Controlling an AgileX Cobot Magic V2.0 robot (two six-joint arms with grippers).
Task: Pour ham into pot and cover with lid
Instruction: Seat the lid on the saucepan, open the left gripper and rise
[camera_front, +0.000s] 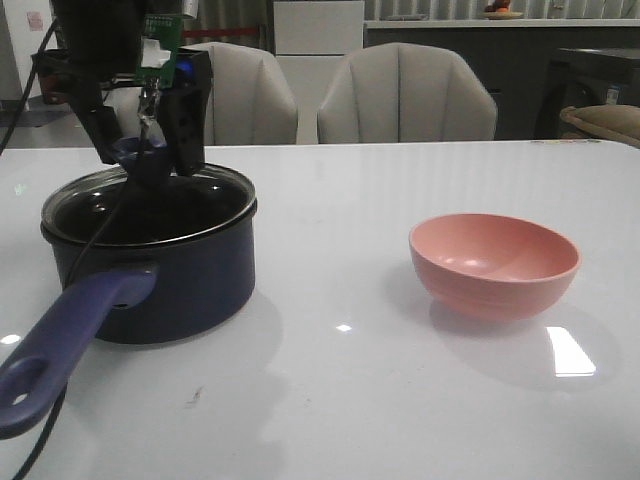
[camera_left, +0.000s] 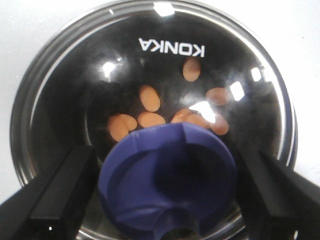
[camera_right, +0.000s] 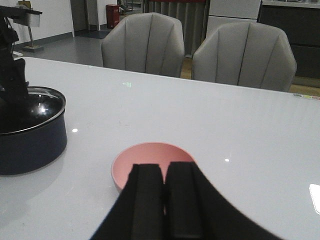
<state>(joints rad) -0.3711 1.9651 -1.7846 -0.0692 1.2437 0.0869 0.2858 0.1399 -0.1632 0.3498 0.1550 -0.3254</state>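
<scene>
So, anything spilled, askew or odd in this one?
Nothing stands out. The ham is all inside the pot, the lid sits level on its rim, and the pink bowl stands upright and empty.

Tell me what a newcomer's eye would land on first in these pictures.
First, the dark pot at the table's left, glass lid on it, the left gripper open around the blue knob. Through the glass, orange ham slices lie inside. To the right sits an empty pink bowl, the right gripper shut near it.
</scene>
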